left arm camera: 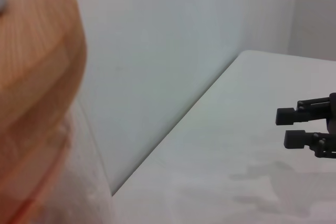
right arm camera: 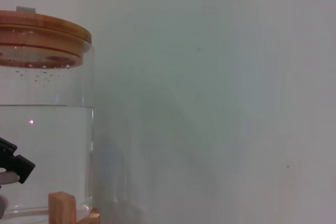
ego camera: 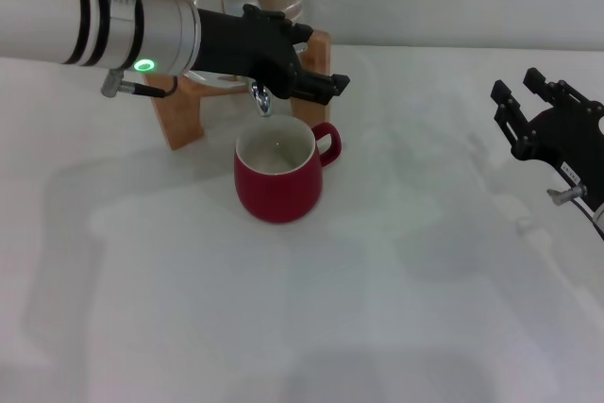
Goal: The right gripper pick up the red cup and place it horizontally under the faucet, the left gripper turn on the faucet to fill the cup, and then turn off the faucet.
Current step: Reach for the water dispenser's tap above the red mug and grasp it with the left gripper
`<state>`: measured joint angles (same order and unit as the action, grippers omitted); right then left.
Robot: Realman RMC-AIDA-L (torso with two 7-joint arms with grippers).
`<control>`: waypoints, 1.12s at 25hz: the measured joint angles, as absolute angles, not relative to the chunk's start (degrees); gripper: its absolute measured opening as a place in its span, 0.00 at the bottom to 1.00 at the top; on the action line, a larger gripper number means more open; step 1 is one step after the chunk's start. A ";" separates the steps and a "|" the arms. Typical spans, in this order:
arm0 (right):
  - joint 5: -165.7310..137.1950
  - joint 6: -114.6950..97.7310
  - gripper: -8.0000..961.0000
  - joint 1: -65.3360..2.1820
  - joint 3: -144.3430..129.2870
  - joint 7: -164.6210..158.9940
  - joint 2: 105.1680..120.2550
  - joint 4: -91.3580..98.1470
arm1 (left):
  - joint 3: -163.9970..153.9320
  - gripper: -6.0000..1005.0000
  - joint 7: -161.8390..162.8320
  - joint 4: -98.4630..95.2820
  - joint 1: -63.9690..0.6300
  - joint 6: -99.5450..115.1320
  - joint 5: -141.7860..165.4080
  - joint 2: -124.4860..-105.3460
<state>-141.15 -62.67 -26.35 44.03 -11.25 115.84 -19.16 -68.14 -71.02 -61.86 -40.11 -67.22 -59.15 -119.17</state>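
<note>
Presently: red cup (ego camera: 277, 179) stands upright under the faucet (ego camera: 261, 99); left gripper (ego camera: 300, 71) at the tap.
Its jaws are parted, not clamped on the lever. Right gripper (ego camera: 528, 99) waits well apart, prongs half open. Judged rigid, glossy, breakable, heavier when filled; grasp by rim or handle.

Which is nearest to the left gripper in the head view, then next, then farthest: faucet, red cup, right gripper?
From the left gripper, at the jar's stand:
1. Faucet, just beside and under its fingers.
2. Red cup, on the table below the spout.
3. Right gripper, far off at the table's right edge.
</note>
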 joint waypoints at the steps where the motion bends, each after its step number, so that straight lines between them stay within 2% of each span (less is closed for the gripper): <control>1: -141.15 -62.67 0.45 -26.35 44.03 -11.25 115.84 -19.16 | -68.14 0.87 -71.01 -61.86 -40.11 -67.33 -59.15 -119.18; 28: -141.24 -62.85 0.45 -26.19 44.03 -11.25 115.84 -19.16 | -68.06 0.88 -70.48 -62.69 -40.18 -69.92 -59.15 -119.14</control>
<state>-141.24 -62.85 -26.19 44.03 -11.25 115.84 -19.16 -68.06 -70.48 -62.69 -40.18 -69.92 -59.15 -119.14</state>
